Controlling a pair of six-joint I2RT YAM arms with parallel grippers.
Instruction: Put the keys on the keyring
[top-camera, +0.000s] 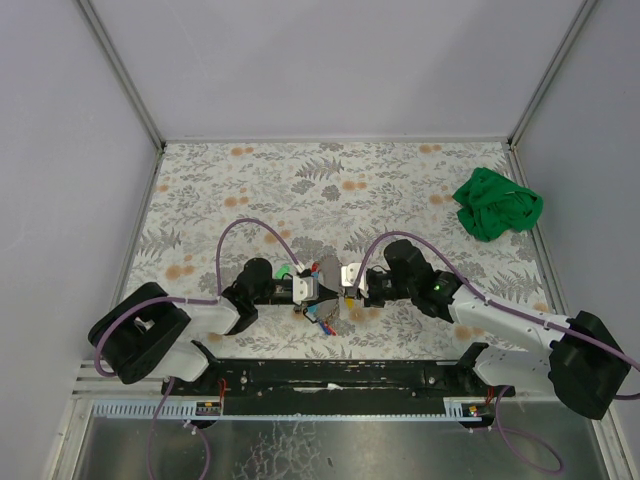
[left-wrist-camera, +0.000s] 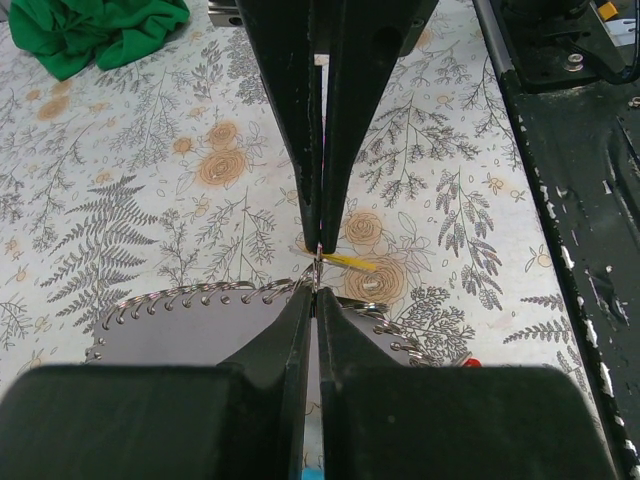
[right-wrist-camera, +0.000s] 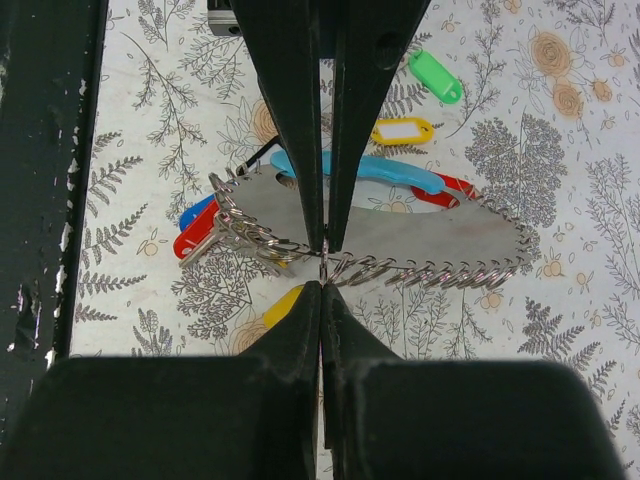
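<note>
The left gripper (left-wrist-camera: 318, 262) is pinched fully shut, its tips at the ring-lined edge of a grey plate (left-wrist-camera: 200, 325). The right gripper (right-wrist-camera: 325, 268) is closed likewise at that plate's rings. Both arms reach low and inward, nose to nose at mid-table. The green key (right-wrist-camera: 436, 77) and yellow key (right-wrist-camera: 403, 131) lie flat on the floral tablecloth (right-wrist-camera: 560, 300), just beyond the plate.

We see a crumpled bright green cloth (top-camera: 497, 205) lying near the far right corner of the floral-printed table cover (top-camera: 250, 180), close to the pale grey walls (top-camera: 330, 60). A black metal rail (top-camera: 340, 375) runs along its near edge.
</note>
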